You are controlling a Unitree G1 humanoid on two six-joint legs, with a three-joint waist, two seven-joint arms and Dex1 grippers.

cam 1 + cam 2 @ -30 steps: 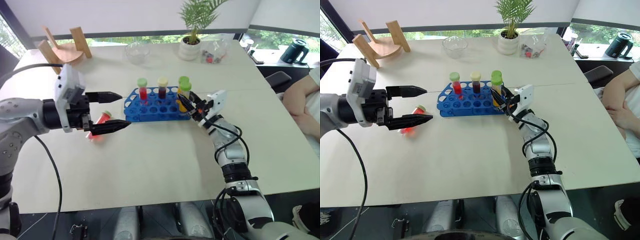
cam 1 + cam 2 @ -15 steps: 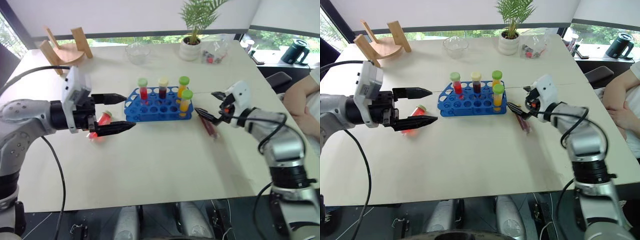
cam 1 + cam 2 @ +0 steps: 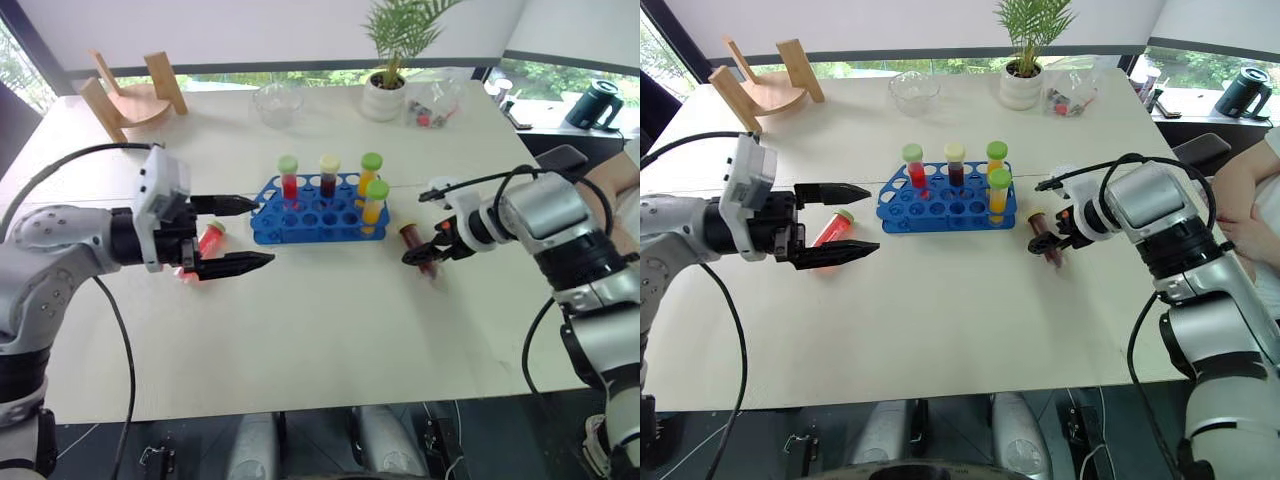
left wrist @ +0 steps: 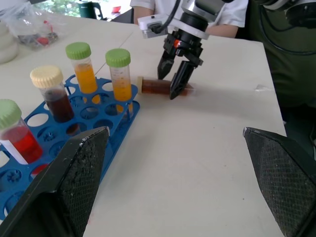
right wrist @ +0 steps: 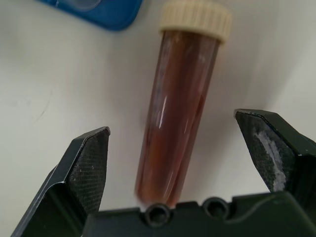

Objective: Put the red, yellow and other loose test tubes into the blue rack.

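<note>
R gripper [image 3: 1049, 236] hangs over a dark red-brown tube [image 5: 180, 103] lying flat on the tabletop [image 3: 940, 310], just right of the blue rack [image 3: 945, 205]; cream cap toward the rack. Jaws spread wide, one finger on each side of the tube, nothing gripped yet. L gripper [image 3: 245, 233] waits at the rack's left end, also wide open and empty, w/ a bright red tube [image 3: 208, 240] w/ green cap lying on the tabletop well below its fingers. Rack already carries four upright tubes: red, dark, two yellow-orange w/ green caps.

Step in hand, by the look of it: picking up the brown tube. To do it well, the R gripper should drop till its pads sit level w/ the tube's mid-body, keep the tube centred between the fingers, then close across the barrel, not the cap, so it can't roll or squirt out sideways. Grip nearer the cap half leaves the rounded bottom free to enter a hole. After lift, wrist must turn the tube upright, cap up, before lowering into a free hole near the rack's right end, clear of the standing yellow tubes.
</note>
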